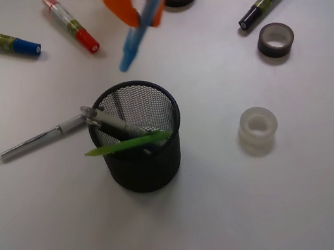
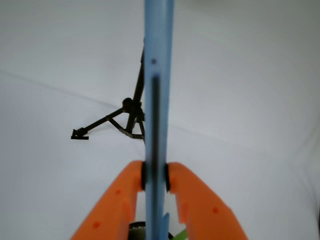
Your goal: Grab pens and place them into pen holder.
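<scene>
Currently, frame centre: black wire-mesh cylindrical pen holder (image 1: pixel 138 136) on the white table (image 1: pixel 283 208), with a lime green stick pen (image 1: pixel 128 144) lying across its rim and a silver-white pen (image 1: pixel 44 137) sticking out left; a dark pen inside. Clear tape roll (image 1: pixel 258 128) sits to its right. Farther up, top centre: orange gripper (image 1: pixel 145 3), jaws clamped on the light blue stick pen (image 1: pixel 141 26), tilted, tip pointing down-left above the holder. Markers and dark tape rolls lie along the far edge.
</scene>
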